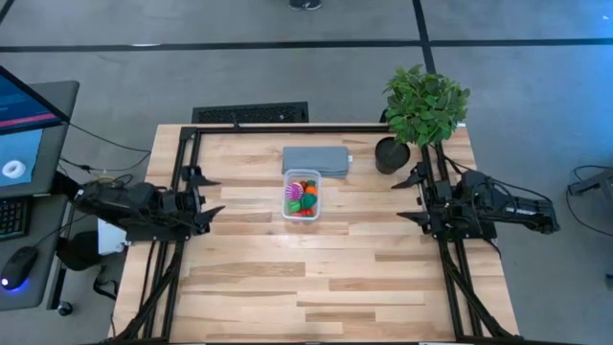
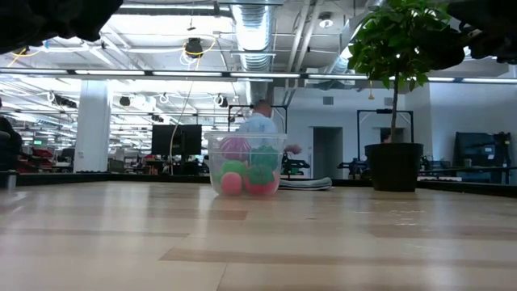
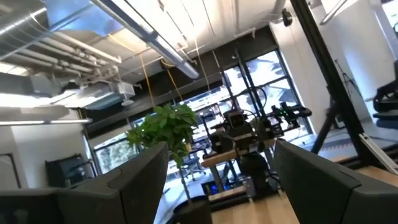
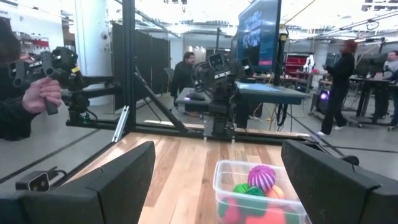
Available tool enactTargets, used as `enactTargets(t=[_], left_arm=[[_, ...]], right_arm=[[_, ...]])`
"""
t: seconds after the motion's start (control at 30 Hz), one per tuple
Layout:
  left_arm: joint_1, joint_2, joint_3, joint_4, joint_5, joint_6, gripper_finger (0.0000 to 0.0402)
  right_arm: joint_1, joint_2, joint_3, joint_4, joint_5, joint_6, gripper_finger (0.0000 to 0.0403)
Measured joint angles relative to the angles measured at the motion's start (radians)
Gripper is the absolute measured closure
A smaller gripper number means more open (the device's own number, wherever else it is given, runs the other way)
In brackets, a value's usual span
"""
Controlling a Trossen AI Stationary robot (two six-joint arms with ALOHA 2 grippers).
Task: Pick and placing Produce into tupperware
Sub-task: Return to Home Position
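Observation:
The clear tupperware (image 1: 302, 195) stands mid-table, holding the produce (image 1: 301, 197): red, green and orange pieces and a spiky purple ball (image 4: 261, 177). The low view shows the tupperware (image 2: 245, 165) with pink, green and red pieces inside. My left gripper (image 1: 209, 198) is open at the table's left edge, raised and tipped upward, with nothing between its fingers. My right gripper (image 1: 410, 197) is open at the right edge, pointing toward the tupperware (image 4: 258, 194), also holding nothing.
A flat grey pad (image 1: 315, 159) lies just beyond the tupperware. A potted green plant (image 1: 421, 110) stands at the far right corner. Bare wood lies near and to either side of the tub. A hand holding a controller (image 4: 43, 93) shows beyond the table.

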Motion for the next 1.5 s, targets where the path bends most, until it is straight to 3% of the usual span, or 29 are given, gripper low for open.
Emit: enactTargets(t=[0.13, 0.4, 0.63, 1.17, 1.5], left_arm=[[0.030, 0.000, 0.000, 0.002, 0.022, -0.012, 0.0120], [0.033, 0.000, 0.000, -0.089, -0.046, -0.030, 0.0120], [0.033, 0.000, 0.000, 0.010, -0.032, -0.001, 0.0120], [0.033, 0.000, 0.000, 0.010, -0.028, -0.004, 0.0120], [0.032, 0.000, 0.000, -0.215, -0.101, -0.116, 0.0120]], right_arm=[[0.000, 0.000, 0.000, -0.001, 0.000, 0.002, 0.0030], [-0.002, 0.000, 0.000, -0.031, 0.000, 0.001, 0.0030], [-0.002, 0.000, 0.000, -0.031, 0.000, 0.003, 0.0030], [0.000, 0.000, 0.000, -0.047, 0.000, 0.011, 0.0030], [0.000, 0.000, 0.000, -0.132, 0.000, 0.032, 0.0030]])
